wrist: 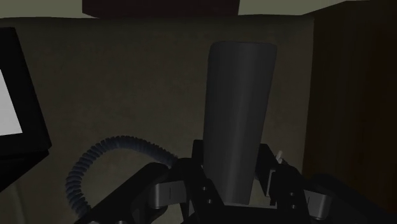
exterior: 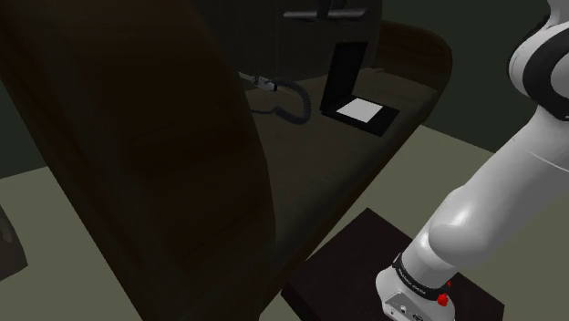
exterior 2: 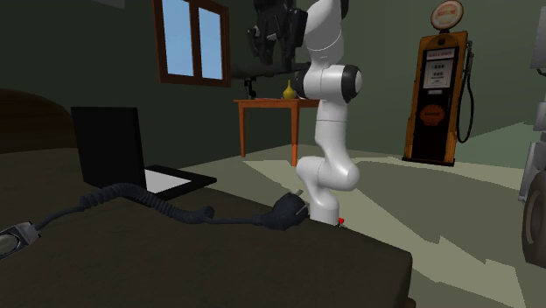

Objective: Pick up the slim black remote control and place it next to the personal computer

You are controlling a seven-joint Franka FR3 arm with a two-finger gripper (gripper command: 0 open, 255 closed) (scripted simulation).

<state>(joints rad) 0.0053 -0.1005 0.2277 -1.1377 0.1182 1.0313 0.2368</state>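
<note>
1. Remote [wrist: 238, 121], slim and dark grey-black, is clamped between the two black fingers of the gripper [wrist: 232, 164]. The pincer grasps it around its middle, and it sticks out on both sides of the fingers.
2. It hangs in the air over the dark sofa seat [wrist: 146, 76], not yet set down.
3. Laptop [wrist: 16, 108] stands open on the seat with a white patch on its base, off to one side of the held remote and apart from it.
4. Ribbed dark cable [wrist: 95, 159] curls on the seat near the laptop and ends in a black plug [exterior 2: 289, 210].
5. White arm [exterior 2: 328, 131] rises from the dark stand [exterior: 346, 264] beside the sofa.
6. Behind it are a brown side table [exterior 2: 267, 109], a window [exterior 2: 192, 39] and an orange gas pump [exterior 2: 442, 87].
</note>
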